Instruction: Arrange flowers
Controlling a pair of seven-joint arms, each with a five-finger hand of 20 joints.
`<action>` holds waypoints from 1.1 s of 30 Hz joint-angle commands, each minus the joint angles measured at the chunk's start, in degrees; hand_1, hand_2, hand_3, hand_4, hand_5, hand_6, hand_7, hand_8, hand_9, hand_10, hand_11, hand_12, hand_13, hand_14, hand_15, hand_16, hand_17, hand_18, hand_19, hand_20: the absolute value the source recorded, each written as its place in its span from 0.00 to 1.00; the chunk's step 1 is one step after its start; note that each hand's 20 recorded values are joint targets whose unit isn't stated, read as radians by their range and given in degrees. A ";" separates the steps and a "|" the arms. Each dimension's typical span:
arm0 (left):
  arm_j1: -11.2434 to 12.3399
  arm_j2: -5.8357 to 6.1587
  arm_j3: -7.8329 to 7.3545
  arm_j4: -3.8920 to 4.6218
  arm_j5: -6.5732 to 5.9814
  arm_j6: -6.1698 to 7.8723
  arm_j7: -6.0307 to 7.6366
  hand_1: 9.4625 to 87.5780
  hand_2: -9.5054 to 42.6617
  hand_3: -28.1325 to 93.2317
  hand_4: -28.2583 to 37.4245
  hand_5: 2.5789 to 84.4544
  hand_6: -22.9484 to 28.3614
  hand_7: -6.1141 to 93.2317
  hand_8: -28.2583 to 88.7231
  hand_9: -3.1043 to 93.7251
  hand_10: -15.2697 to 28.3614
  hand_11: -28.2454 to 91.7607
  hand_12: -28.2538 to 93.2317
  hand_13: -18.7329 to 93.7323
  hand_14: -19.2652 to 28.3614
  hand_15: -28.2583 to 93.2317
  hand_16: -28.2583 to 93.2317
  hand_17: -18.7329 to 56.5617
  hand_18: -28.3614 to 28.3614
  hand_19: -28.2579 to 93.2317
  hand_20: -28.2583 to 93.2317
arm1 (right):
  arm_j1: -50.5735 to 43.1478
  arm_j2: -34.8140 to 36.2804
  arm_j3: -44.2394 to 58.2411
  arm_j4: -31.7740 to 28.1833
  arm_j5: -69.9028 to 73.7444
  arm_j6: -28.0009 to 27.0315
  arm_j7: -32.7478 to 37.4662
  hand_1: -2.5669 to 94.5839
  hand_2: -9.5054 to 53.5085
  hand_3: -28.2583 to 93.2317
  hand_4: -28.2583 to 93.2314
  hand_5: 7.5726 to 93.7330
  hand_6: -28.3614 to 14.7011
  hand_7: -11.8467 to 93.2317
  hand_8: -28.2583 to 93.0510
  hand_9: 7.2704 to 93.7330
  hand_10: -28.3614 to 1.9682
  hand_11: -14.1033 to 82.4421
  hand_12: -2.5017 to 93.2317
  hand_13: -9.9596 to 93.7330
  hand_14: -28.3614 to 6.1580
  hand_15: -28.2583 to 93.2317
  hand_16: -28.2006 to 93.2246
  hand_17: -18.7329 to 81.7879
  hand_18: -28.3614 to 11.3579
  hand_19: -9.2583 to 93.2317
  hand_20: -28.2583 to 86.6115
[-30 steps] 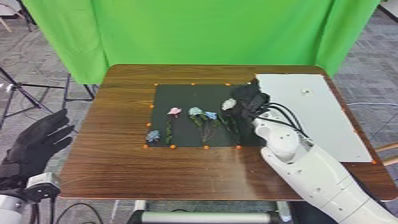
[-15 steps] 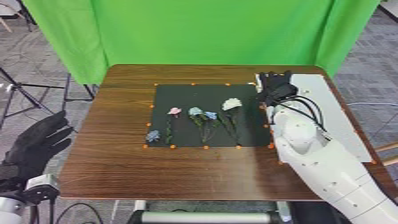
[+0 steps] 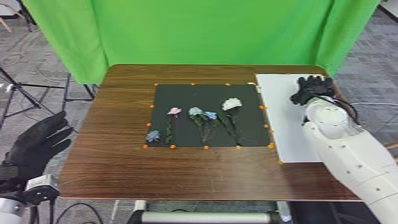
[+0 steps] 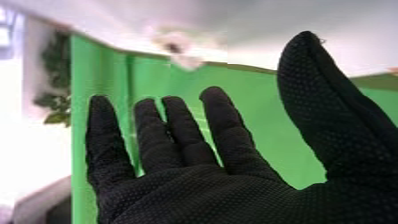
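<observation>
Head view: right hand (image 3: pixel 314 92), released with fingers spread, was over the white board (image 3: pixel 293 142) right of the black mat (image 3: pixel 180 93); left hand (image 3: pixel 32 148), unclenched, was left of the mat; pink flower (image 3: pixel 174 110), pale blue blooms (image 3: pixel 196 111) and white flower (image 3: pixel 232 103) lay on the mat, small blue flower (image 3: pixel 153 135) at its near left corner; right wrist view: a pale shape (image 4: pixel 182 44) beyond the fingers was possibly another flower.

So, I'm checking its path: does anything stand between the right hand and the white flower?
Nothing visible does: between the right hand and the white flower lie just the flat white sheet and part of the black mat.
</observation>
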 commanded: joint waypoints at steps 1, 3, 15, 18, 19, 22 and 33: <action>0.81 -0.45 -0.27 -0.43 0.12 0.16 0.08 0.19 0.17 0.82 0.00 0.29 0.49 0.30 0.14 0.25 0.58 0.39 0.37 0.32 0.66 0.42 0.27 0.11 0.82 0.55 0.31 | -1.32 0.99 2.83 2.35 3.69 0.81 -5.99 0.27 0.06 0.99 0.05 0.19 0.52 0.38 0.13 0.25 0.53 0.25 0.28 0.43 0.61 0.31 0.38 0.27 0.29 0.52 0.43; 0.87 -0.46 -0.32 -0.42 0.08 0.16 0.07 0.19 0.17 0.82 0.00 0.29 0.49 0.30 0.14 0.25 0.58 0.39 0.37 0.32 0.66 0.42 0.27 0.11 0.82 0.55 0.31 | -1.75 0.95 3.90 2.92 1.88 -0.53 -11.33 0.32 0.09 0.99 0.03 0.24 0.56 0.43 0.10 0.34 0.59 0.33 0.25 0.52 0.68 0.36 0.36 0.31 0.33 0.56 0.43; 0.36 -0.05 -0.37 -0.23 0.11 -0.24 -0.16 0.19 0.17 0.82 0.01 0.29 0.49 0.30 0.14 0.25 0.58 0.39 0.37 0.32 0.66 0.42 0.27 0.11 0.82 0.55 0.31 | -10.65 3.85 5.89 -7.48 5.56 9.14 -16.20 0.56 0.04 0.95 0.00 0.55 0.72 0.74 0.28 0.67 0.74 0.56 0.54 0.90 0.90 0.51 0.55 0.50 0.36 0.80 0.56; 0.48 0.01 -0.41 -0.25 0.03 -0.23 -0.27 0.19 0.17 0.82 0.01 0.29 0.49 0.30 0.14 0.25 0.58 0.39 0.37 0.32 0.66 0.42 0.27 0.11 0.82 0.55 0.31 | -15.05 4.19 8.07 -13.16 7.75 10.35 -17.30 0.55 0.01 0.96 0.02 0.57 0.71 0.74 0.28 0.69 0.72 0.58 0.54 0.91 0.89 0.53 0.55 0.52 0.35 0.81 0.58; 0.53 -0.03 -0.45 -0.30 0.07 -0.25 -0.27 0.19 0.17 0.82 0.01 0.29 0.49 0.30 0.14 0.25 0.58 0.39 0.37 0.32 0.66 0.42 0.27 0.11 0.82 0.55 0.31 | -16.45 4.02 8.69 -15.15 7.94 10.39 -17.51 0.55 0.01 0.96 0.02 0.57 0.71 0.74 0.28 0.70 0.72 0.58 0.54 0.92 0.89 0.53 0.55 0.52 0.35 0.81 0.58; 0.46 0.01 -0.39 -0.34 0.09 -0.30 -0.22 0.19 0.17 0.82 0.00 0.29 0.49 0.30 0.14 0.25 0.58 0.39 0.37 0.32 0.66 0.42 0.27 0.11 0.82 0.55 0.31 | -20.10 3.00 9.57 -20.28 6.73 10.51 -19.69 0.55 0.00 0.96 0.03 0.59 0.70 0.74 0.27 0.71 0.71 0.56 0.55 0.92 0.89 0.53 0.56 0.53 0.35 0.82 0.58; -0.33 -0.06 0.28 0.00 0.13 -0.44 -0.75 0.19 0.17 0.82 0.00 0.29 0.49 0.30 0.14 0.25 0.58 0.39 0.37 0.32 0.66 0.43 0.27 0.11 0.82 0.55 0.31 | -22.21 -1.42 2.96 -23.94 0.18 13.98 -21.45 0.55 0.00 0.96 0.03 0.59 0.70 0.73 0.28 0.72 0.70 0.55 0.56 0.92 0.88 0.53 0.58 0.52 0.35 0.82 0.57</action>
